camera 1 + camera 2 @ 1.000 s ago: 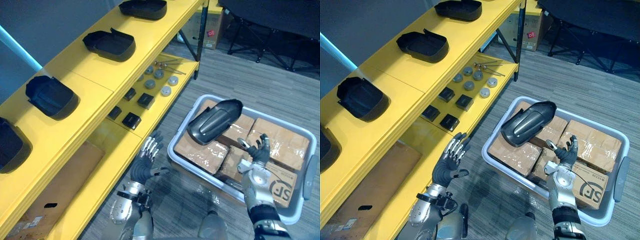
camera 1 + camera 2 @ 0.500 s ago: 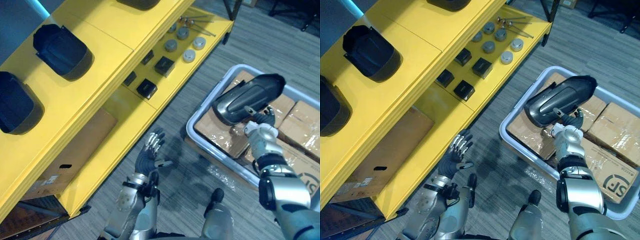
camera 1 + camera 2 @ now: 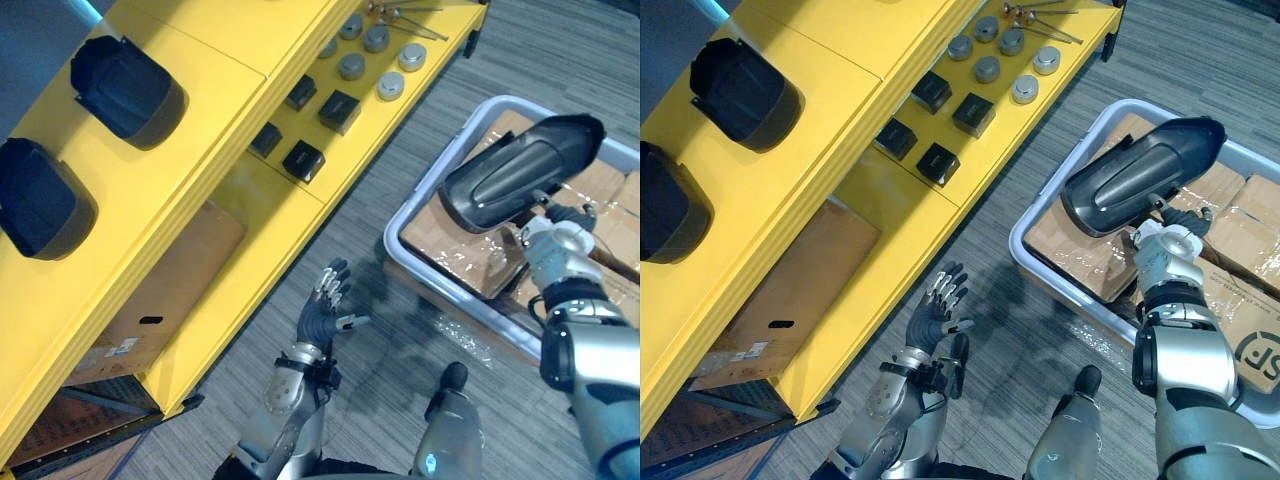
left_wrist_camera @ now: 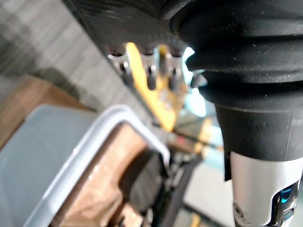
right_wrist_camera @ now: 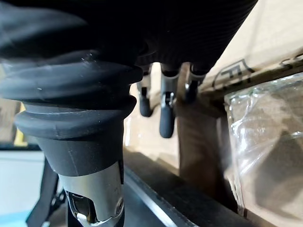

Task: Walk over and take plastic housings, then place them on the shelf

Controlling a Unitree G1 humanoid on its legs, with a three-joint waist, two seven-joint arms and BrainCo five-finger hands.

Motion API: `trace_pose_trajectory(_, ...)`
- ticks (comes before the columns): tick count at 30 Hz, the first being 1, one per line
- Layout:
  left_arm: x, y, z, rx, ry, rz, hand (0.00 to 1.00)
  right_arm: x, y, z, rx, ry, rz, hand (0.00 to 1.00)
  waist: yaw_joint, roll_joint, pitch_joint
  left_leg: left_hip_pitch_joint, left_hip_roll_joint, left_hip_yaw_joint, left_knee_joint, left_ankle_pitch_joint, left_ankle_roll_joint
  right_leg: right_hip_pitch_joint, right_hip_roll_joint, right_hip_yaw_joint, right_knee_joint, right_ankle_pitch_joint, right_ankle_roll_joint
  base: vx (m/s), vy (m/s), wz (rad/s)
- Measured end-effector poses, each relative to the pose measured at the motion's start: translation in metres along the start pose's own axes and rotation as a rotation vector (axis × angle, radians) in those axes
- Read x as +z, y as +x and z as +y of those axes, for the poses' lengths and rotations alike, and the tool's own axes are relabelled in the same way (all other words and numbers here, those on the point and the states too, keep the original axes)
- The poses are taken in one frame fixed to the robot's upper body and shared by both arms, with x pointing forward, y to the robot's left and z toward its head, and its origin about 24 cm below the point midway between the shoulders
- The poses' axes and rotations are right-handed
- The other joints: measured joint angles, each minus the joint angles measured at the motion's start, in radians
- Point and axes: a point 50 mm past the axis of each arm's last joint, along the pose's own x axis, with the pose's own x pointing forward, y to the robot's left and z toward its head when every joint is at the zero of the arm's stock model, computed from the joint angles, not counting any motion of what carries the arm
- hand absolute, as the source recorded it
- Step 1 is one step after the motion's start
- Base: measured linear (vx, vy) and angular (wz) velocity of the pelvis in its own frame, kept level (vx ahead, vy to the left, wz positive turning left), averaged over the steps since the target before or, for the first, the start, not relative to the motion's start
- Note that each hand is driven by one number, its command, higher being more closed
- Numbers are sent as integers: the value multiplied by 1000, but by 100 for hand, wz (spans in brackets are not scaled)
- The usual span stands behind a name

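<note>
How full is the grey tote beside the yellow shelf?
Full: taped cardboard parcels cover the bottom of the grey tote, and a black plastic housing sits tilted on top of them.

Black housings [image 3: 127, 90] on yellow shelf [image 3: 228, 32]

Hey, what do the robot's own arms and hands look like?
The left arm and right arm are silver-grey, built of rounded metallic segments. On the left hand and right hand, a dark ribbed cover wraps the wrist and back, and the fingers are silver with dark tips.
</note>
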Motion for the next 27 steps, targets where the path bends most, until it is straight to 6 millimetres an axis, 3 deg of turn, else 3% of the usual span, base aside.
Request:
trace_pose_trajectory(1, -1, 0, 0, 2, -1, 4, 0, 3, 1, -3, -7, -5, 1, 100, 1, 0, 0, -7, -1, 0, 1, 0, 0, -7, -1, 0, 0, 0, 1, -53, 21, 3)
trace_pose_trajectory(8, -10, -1, 1, 28, -30, 46, 0, 9, 8, -21, -61, -116, 46, 100, 16, 4, 1, -13, -2, -1, 3, 1, 0, -11, -3, -1, 1, 1, 2, 0, 0, 0)
trace_pose_trajectory(13, -9, 2, 2, 50, -39, 45, 0, 20, 12, -35, -89, -181, 83, 100, 25, 25, 4, -43, -4, -13, 14, 1, 0, -28, -3, -15, 5, 1, 2, 11, 9, 6)
trace_pose_trajectory(27, -19, -2, 5, 81, -57, 77, 0, 12, 16, -58, -165, -362, 149, 100, 65, 29, 1, -102, -10, -58, 73, -11, 5, -22, -1, -63, 0, 3, 4, -15, 22, 9)
